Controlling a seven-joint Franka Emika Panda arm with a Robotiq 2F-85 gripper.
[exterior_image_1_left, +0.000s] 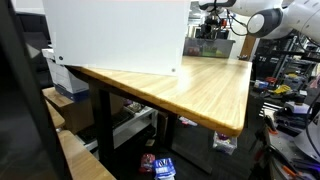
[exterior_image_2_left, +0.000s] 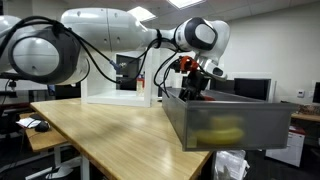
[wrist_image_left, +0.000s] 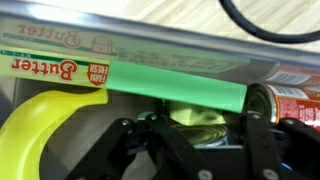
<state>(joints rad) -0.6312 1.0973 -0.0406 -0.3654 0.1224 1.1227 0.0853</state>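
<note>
My gripper (wrist_image_left: 195, 140) is in the bin (exterior_image_2_left: 240, 125), jaws apart w/ a pale can (wrist_image_left: 200, 122), I think, between them; butter box (wrist_image_left: 150, 78) just beyond.

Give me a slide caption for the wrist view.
Gripper over a bin holding a butter box, banana and can.

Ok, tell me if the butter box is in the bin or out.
In: the wrist view shows the butter box lying inside the bin, beside the banana.

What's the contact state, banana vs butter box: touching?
Cannot tell. In the wrist view the banana meets the butter box edge with no visible gap, but one may sit higher. Exterior views don't help.
</note>
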